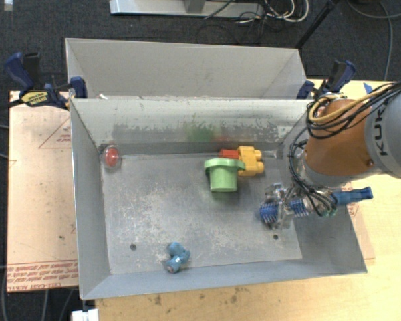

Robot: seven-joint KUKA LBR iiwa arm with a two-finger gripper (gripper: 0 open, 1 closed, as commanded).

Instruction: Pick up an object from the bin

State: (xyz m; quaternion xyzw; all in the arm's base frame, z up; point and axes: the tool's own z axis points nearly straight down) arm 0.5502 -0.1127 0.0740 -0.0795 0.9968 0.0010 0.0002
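Five small loose things lie in the grey bin (88, 199), spread thin and not heaped, and each has settled where the sloping walls and flat floor let it come to rest.

Far left, a red ball (110, 157) sits in the back corner against the foot of the wall, likely because a round thing rolls until something stops it. Along the front edge, left of centre, lies a small blue lump (176, 257), well apart from everything else.

Past the middle, toward the back, three pieces crowd together. A green cup-shaped piece (222, 175) with a wider rim stands in front. An orange block (229, 154) touches it from behind, and a yellow block (251, 161) is just beside both on the right. Whether the green piece holds anything I cannot tell.

Right of that cluster and nearer the front, the tool's own blue ribbed fingers are close to the right wall. The tool (279, 212) is down at floor level, hanging from the orange-covered wrist (334, 154) that leans in over the right rim. Which thing is to be picked I cannot tell.

Whether the tool is apart, together or clamped on something I cannot tell, as cables and metal parts crowd the tip. I would call the pick not yet done, since the loose things look to be resting on the bin floor.
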